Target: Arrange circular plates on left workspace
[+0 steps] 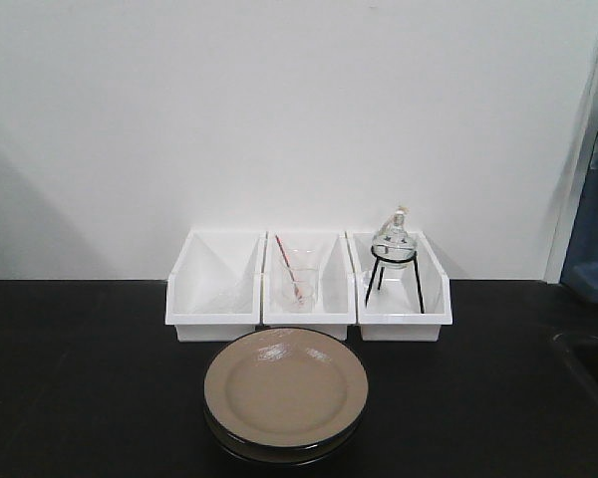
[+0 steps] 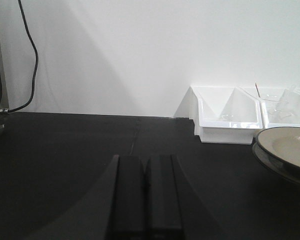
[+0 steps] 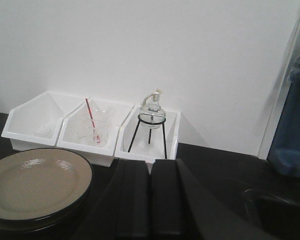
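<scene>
Two round beige plates with thin black rims (image 1: 285,388) lie stacked on the black countertop (image 1: 80,378), just in front of the white bins. The stack also shows at the right edge of the left wrist view (image 2: 287,150) and at the lower left of the right wrist view (image 3: 35,185). My left gripper (image 2: 146,165) is shut and empty, low over the bare countertop left of the plates. My right gripper (image 3: 150,167) is shut and empty, just right of the stack. Neither gripper shows in the front view.
Three white bins stand against the wall: an empty-looking left one (image 1: 213,284), a middle one (image 1: 309,284) with a glass beaker and red stick, a right one (image 1: 399,284) with a glass burner on a black tripod. A recessed sink (image 1: 593,363) lies at right.
</scene>
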### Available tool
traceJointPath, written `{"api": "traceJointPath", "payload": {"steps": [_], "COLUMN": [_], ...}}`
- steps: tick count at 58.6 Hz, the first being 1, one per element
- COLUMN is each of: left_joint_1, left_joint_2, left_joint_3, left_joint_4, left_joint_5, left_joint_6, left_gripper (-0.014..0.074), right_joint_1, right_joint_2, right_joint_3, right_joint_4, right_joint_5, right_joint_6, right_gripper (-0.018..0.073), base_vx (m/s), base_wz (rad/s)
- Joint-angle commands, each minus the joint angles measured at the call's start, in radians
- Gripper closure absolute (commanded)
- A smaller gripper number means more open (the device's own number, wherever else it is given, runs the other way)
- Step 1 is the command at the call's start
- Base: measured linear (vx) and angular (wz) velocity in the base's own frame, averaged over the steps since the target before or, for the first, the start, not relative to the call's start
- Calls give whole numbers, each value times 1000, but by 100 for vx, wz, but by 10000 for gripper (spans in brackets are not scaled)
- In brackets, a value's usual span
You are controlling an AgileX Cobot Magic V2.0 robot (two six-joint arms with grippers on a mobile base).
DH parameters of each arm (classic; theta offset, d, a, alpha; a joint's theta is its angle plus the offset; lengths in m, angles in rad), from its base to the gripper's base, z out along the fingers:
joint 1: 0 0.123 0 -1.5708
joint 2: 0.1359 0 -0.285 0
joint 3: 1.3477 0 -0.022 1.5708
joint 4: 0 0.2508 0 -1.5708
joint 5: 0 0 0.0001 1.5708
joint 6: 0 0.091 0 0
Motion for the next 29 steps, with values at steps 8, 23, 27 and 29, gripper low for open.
{"api": "traceJointPath", "payload": {"steps": [8, 23, 27, 29], "left_joint_1": [-6, -6, -6, -6], "left_joint_2": [-13, -13, -13, -13], "left_joint_3": [12, 12, 12, 12], "left_joint_4": [-9, -9, -9, -9], "left_joint_5": [-82, -82, -82, -82], "left_joint_6": [-10, -10, -10, -10], "left_gripper": [596, 596, 596, 596], "right_joint_1": [-2, -2, -2, -2], "right_joint_2": [3, 3, 3, 3], "right_joint_3": [-29, -29, -26, -17], "right_joint_4": [-6, -6, -6, -10], "right_joint_5": [-79, -58, -59, -67], "right_joint_6": [-3, -3, -3, -3], "right_gripper": [559, 559, 559, 559], "base_vx": [0, 0, 0, 0], "base_wz": [0, 0, 0, 0]}}
